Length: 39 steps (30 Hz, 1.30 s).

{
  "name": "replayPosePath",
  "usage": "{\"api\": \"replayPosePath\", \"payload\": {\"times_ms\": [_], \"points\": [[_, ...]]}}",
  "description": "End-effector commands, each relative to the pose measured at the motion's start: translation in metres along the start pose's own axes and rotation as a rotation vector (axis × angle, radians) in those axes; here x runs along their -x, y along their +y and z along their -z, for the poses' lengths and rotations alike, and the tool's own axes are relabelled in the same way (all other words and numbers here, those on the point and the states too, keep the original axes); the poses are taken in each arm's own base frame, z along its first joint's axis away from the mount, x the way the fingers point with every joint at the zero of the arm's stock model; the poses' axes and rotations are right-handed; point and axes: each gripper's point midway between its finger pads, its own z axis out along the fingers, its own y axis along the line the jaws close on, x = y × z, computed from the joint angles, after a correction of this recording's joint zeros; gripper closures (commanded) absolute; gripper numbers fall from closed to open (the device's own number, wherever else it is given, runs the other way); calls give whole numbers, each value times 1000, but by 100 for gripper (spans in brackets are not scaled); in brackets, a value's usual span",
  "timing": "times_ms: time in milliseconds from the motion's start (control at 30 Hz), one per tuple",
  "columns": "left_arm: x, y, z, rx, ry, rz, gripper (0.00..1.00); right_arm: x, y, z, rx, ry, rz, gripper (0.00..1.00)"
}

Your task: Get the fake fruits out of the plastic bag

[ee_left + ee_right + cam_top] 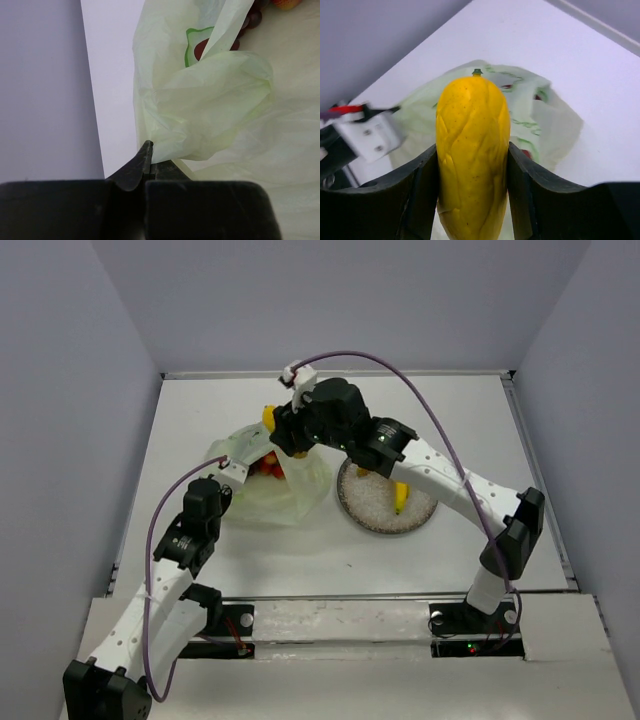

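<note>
Looking at this, my main worry is the yellow fruit [471, 115] squirting out of the right gripper [472, 160]. The jaws are clamped on its sides, just above the plastic bag [285, 495], left of centre in the overhead view. But it's smooth, rounded plastic, so a fast swing toward the plate [365, 515] at centre right could pop it loose.

Second thing: the left gripper [148, 152] is closed tight on a thin fold of the bag's edge, at the bottom of its own camera view. That film looks slippery, so I'd guess any tug from the other arm could pull it free and the whole bag would drag along. The red pieces [268, 468] sit right at the bag's mouth and might roll out too. One yellow piece [400, 498] lies on the plate already.

The surface is a plain, smooth white table [200, 410], with pale grey walls [80, 390] boxing it in on three sides.
</note>
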Motion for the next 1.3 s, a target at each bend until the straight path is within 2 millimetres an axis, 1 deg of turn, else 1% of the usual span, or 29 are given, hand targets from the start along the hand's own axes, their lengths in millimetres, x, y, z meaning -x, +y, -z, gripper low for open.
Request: {"api": "replayPosePath", "payload": {"times_ms": [0,33,67,100,167,200,233,300,333,400,500,567,633,733,767,800,867,900,933,967,1000,1033,1067,1100,1133,1167,1200,1233,1267], "points": [[33,21,9,56,-108,72,99,8,-162,54,-524,-147,-310,82],[34,21,9,56,-113,73,99,-2,-185,78,-588,-153,-362,86],[35,22,9,58,-117,77,99,-57,-208,84,-660,-63,-422,89],[35,22,10,58,-120,79,99,-82,-244,106,-755,-37,-463,90],[36,21,9,57,-121,79,99,-127,-264,126,-823,35,-501,92],[35,21,9,56,-120,77,99,-164,-268,134,-858,109,-512,92],[36,22,9,55,-125,77,99,-181,-273,141,-882,144,-517,93],[36,21,9,55,-121,75,99,-211,-286,152,-937,200,-536,94],[36,22,9,58,-123,75,99,-229,-286,154,-939,239,-550,95],[37,22,9,55,-123,74,99,-246,-291,156,-952,272,-561,95],[39,23,9,56,-129,76,99,-272,-289,146,-928,342,-563,94],[38,23,10,56,-127,77,99,-279,-289,145,-931,360,-566,76],[38,23,11,56,-126,76,99,-277,-291,150,-952,368,-557,44],[36,22,11,53,-126,75,99,-244,-293,152,-922,325,-502,27],[36,21,11,49,-125,69,99,-233,-293,151,-903,314,-484,24],[34,20,10,48,-124,69,99,-210,-295,150,-874,283,-446,21],[34,19,10,47,-124,67,99,-189,-286,147,-797,285,-426,6],[35,19,10,46,-128,68,99,-160,-285,146,-761,244,-398,4],[35,19,10,45,-128,71,99,-148,-279,142,-735,241,-373,4],[36,19,10,47,-131,72,99,-141,-263,137,-701,268,-341,4],[37,20,10,49,-135,76,99,-131,-255,129,-680,273,-312,6],[36,20,10,48,-134,78,99,-99,-243,126,-659,235,-260,11],[36,19,9,46,-133,80,99,-82,-228,117,-633,211,-218,14],[36,19,9,45,-133,82,99,-70,-184,90,-538,209,-141,15],[35,18,9,44,-131,81,99,-34,-156,78,-454,130,-116,16],[35,18,9,43,-129,82,99,-23,-129,63,-368,105,-103,17],[35,18,8,45,-129,82,99,-16,-84,46,-244,88,-95,19],[35,18,8,46,-128,85,99,-9,-54,23,-120,63,-101,27],[34,18,8,50,-126,88,99,-9,-34,11,-58,61,-106,30]]}}
